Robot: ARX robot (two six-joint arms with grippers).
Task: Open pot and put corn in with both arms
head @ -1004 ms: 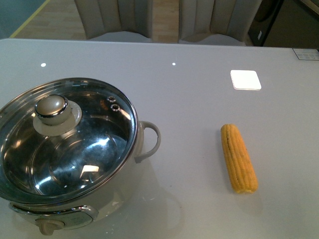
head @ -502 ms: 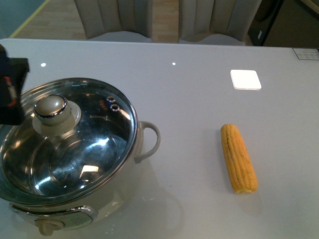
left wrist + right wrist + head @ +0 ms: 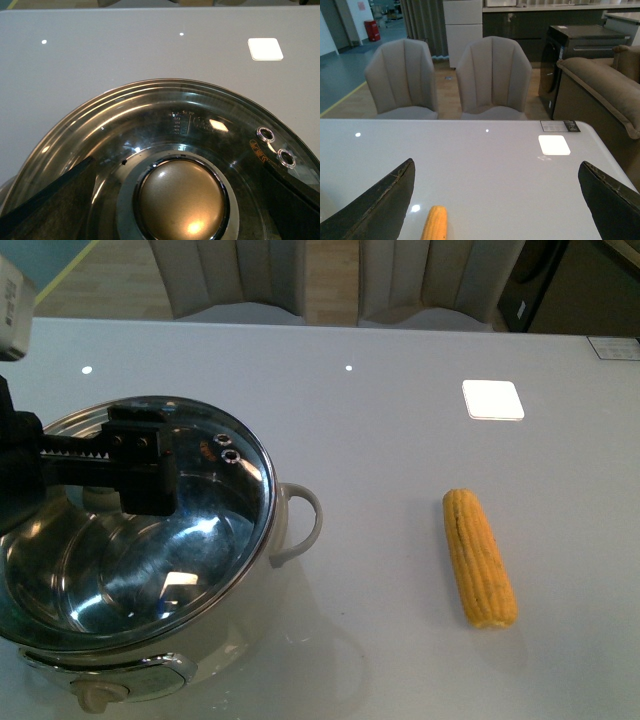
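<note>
The left gripper is now hanging over the pot, having swung in from the left edge.
It is hiding the knob from the front; its wrist view is showing spread fingers flanking the knob, tips in view; the right gripper is gaping too, above the corn, which is lying on the table well right of the pot.
</note>
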